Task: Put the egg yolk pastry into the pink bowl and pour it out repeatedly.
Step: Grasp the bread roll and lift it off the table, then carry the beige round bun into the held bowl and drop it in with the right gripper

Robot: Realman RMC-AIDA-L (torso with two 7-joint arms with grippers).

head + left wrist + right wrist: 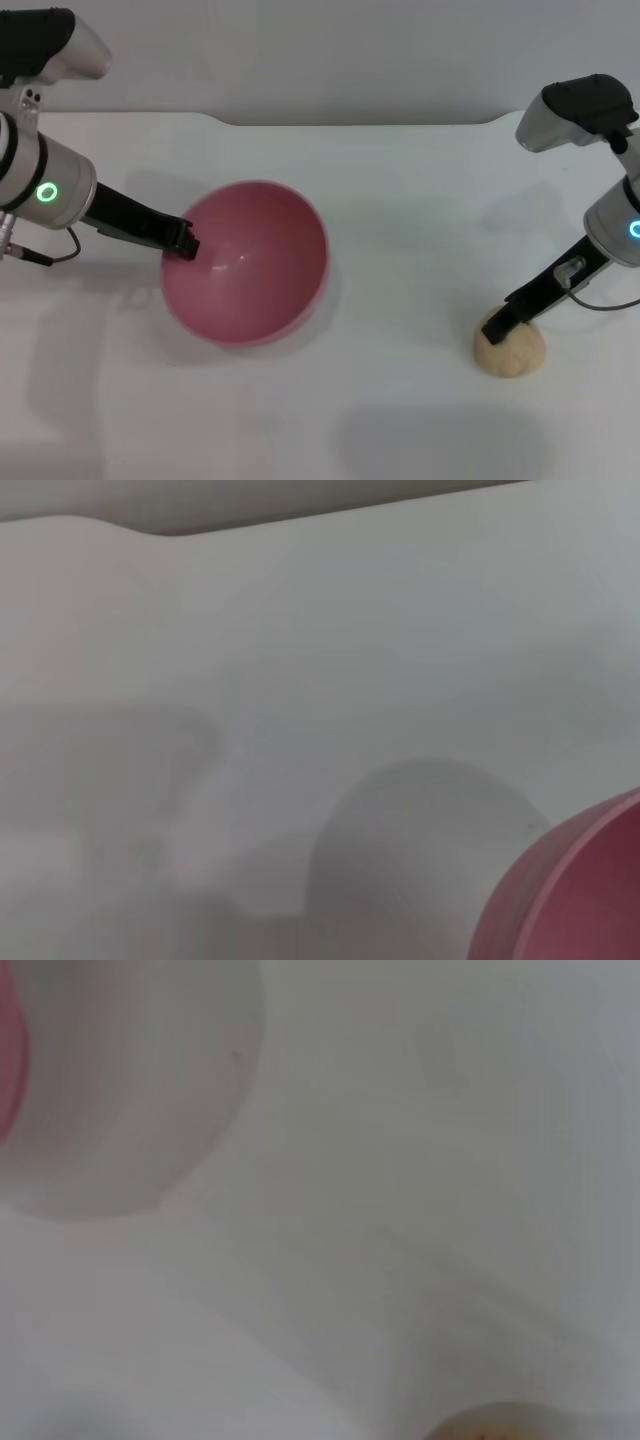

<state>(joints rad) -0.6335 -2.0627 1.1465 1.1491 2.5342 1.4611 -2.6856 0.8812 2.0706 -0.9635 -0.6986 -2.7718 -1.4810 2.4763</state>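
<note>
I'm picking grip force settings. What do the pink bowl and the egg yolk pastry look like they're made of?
The pink bowl looks like smooth, glossy plastic: its inside shows small bright highlights and an even colour. The egg yolk pastry looks like matte baked dough, pale tan and slightly rough, probably crumbly. The left gripper is at the bowl's rim and the right gripper on the pastry.

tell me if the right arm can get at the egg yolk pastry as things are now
Probably yes. The right gripper is already down at the egg yolk pastry, touching its top on the white table, with nothing between them. The pink bowl sits well off to the left, at the left gripper.
</note>
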